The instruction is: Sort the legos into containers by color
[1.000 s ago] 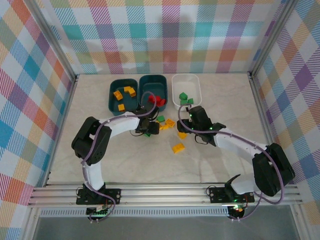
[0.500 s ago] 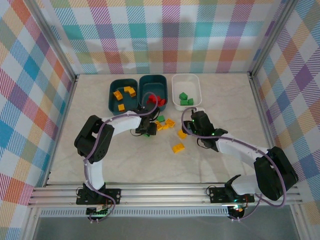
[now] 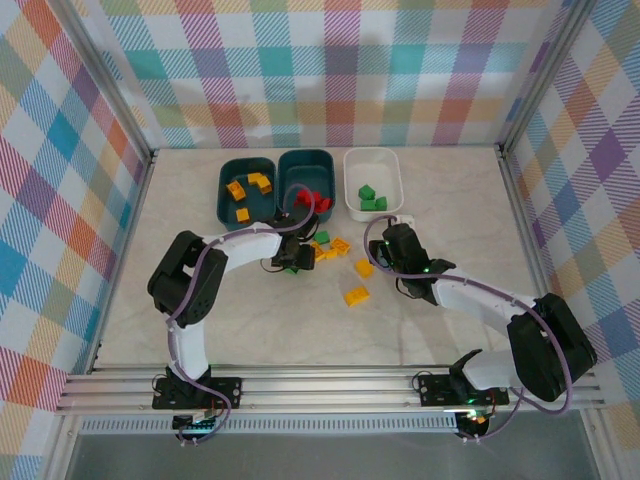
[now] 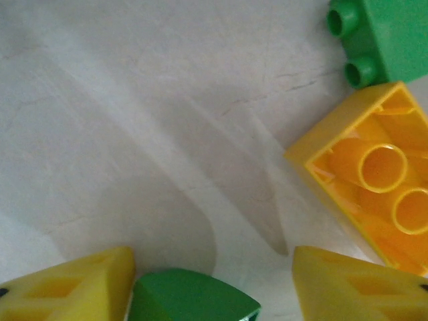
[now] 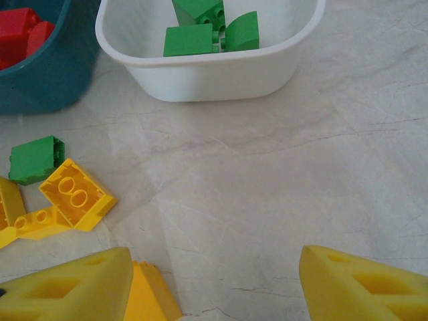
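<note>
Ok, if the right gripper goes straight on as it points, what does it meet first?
Likely the bare table, just ahead of the right gripper and short of the white bin; it already tilts down, so the table comes first.

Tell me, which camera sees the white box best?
The right wrist camera: the white bin is close, and its three green bricks are easy to see, though its far end is cut off. The top camera shows the whole bin, only small.
</note>
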`<state>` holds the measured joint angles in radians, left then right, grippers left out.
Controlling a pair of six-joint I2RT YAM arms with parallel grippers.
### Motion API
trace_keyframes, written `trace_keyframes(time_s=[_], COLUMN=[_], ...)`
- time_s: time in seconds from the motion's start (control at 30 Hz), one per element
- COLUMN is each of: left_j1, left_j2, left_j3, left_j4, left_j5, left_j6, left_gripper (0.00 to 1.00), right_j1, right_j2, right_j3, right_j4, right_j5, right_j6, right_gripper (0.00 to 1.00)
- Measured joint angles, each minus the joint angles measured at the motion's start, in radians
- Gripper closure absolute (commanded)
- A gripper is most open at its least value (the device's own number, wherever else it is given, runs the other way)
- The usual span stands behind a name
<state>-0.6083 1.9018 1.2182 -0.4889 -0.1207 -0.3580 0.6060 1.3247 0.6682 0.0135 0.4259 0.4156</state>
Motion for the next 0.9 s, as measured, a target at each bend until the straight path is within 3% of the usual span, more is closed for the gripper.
trace_keyframes(time_s=[0.17,0.43,0.9], left_j1=[0.002,-0.005,-0.026], left_j2=[-0.004,-0.023,-0.061], left_j3=[-0.005,-0.021,-0.059], left_j4=[0.000,-0.011,-0.055], left_j5=[0.006,0.025,0.024], left_j6=[0.012,0.007,0.008], left_gripper=[0.47,0.40,0.40], right_j1=[0.000,0.000,0.000], right_j2=[0.000,0.000,0.000], right_j3=[0.000,0.000,0.000], right_j4=[0.001,0.001,0.002], right_j5=[0.000,0.000,0.000], right_j6=[0.000,0.000,0.014], right_gripper=[0.33,0.33,0.32])
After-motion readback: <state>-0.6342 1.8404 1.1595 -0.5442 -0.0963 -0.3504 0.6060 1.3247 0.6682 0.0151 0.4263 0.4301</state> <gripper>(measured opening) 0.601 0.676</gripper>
